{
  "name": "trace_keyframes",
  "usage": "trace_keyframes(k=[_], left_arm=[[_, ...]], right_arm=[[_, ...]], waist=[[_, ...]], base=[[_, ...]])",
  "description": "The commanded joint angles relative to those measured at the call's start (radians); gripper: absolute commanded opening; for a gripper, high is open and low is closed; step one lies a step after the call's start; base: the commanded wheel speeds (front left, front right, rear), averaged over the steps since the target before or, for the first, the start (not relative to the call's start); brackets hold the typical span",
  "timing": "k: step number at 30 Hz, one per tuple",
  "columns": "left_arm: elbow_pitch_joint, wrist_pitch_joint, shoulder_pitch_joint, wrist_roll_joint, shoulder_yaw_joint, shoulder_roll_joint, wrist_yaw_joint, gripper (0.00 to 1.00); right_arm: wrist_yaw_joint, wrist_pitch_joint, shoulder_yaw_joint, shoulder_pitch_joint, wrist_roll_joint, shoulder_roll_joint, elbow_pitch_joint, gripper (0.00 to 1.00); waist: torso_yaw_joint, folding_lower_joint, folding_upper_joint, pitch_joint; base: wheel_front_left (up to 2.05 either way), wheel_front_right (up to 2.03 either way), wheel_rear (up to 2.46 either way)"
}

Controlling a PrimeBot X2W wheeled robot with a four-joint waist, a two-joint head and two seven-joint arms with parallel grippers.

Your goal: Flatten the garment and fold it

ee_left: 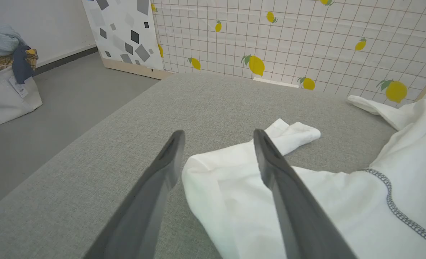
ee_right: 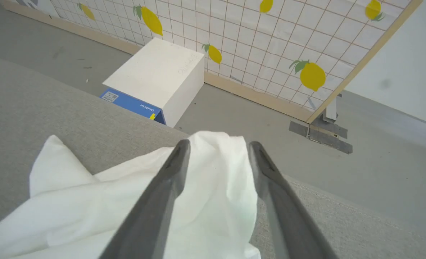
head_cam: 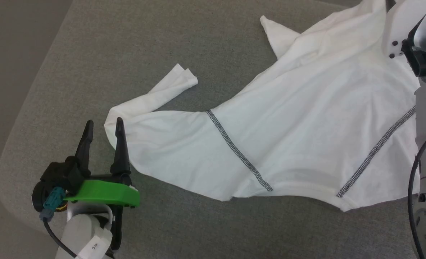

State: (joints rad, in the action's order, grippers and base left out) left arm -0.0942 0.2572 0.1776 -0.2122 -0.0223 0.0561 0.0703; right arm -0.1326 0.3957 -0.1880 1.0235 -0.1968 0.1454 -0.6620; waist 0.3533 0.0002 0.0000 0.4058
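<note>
At the lower left of the head view, your left gripper (head_cam: 104, 124) stands with its jaws spread wide, its green bracket (head_cam: 103, 192) just behind them. In the left wrist view, that gripper (ee_left: 219, 136) straddles the bent elbow of a sleeve, and whether either finger touches the cloth you cannot tell. The large plain white thin-fabric shirt (head_cam: 306, 126) lies rumpled on the grey cloth-covered table with a rounded corner (head_cam: 162, 43), spreading from the gripper across the middle of the frame to the upper right. Two black-and-white stitched seams (head_cam: 234, 147) run slantwise over its lower half, and the sleeve's cuff (head_cam: 184, 75) points up toward the centre. The pale right arm (head_cam: 403, 28) hangs over the shirt's far end at the upper right edge. In the right wrist view your right gripper (ee_right: 219, 144) has its jaws apart, with a raised fold of the shirt (ee_right: 90, 208) lying between them near the table's (ee_right: 36, 100) far edge. Beyond that edge a white box with a blue side (ee_right: 155, 75) stands on the grey floor (ee_right: 378, 172), and behind it a white grid panel printed with lemons (ee_right: 270, 36).
</note>
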Motion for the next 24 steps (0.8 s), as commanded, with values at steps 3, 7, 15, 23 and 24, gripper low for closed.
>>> trace_keyframes(k=[3,7,15,23,24], left_arm=[[-0.006,0.005,-0.008,0.004,-0.009,-0.005,0.001,1.00],[-0.011,0.005,-0.028,0.013,-0.013,-0.006,0.004,1.00],[-0.017,0.005,-0.096,0.039,-0.036,-0.004,0.005,1.00],[-0.019,0.005,-0.156,0.048,-0.031,-0.004,0.001,1.00],[-0.022,0.005,-0.163,0.047,-0.026,-0.004,0.001,1.00]], right_arm=[[0.002,-0.108,-0.018,-0.005,0.039,-0.012,-0.002,1.00],[0.002,-0.248,-0.006,-0.070,0.130,-0.030,0.026,1.00],[0.002,-0.370,0.079,-0.384,0.325,-0.048,0.204,1.00],[0.002,-0.364,0.035,-0.781,0.370,-0.079,0.445,1.00],[0.002,-0.360,0.023,-0.824,0.377,-0.085,0.470,1.00]], waist=[[-0.030,-0.0002,0.0000,-0.077],[-0.064,-0.0002,0.0000,-0.156],[-0.166,-0.0002,0.0000,-0.292],[-0.244,-0.0002,0.0000,-0.334],[-0.252,-0.0002,0.0000,-0.337]], base=[[0.00,0.00,0.00],[0.00,0.00,0.00],[0.00,0.00,0.00],[0.00,0.00,0.00],[0.00,0.00,0.00]])
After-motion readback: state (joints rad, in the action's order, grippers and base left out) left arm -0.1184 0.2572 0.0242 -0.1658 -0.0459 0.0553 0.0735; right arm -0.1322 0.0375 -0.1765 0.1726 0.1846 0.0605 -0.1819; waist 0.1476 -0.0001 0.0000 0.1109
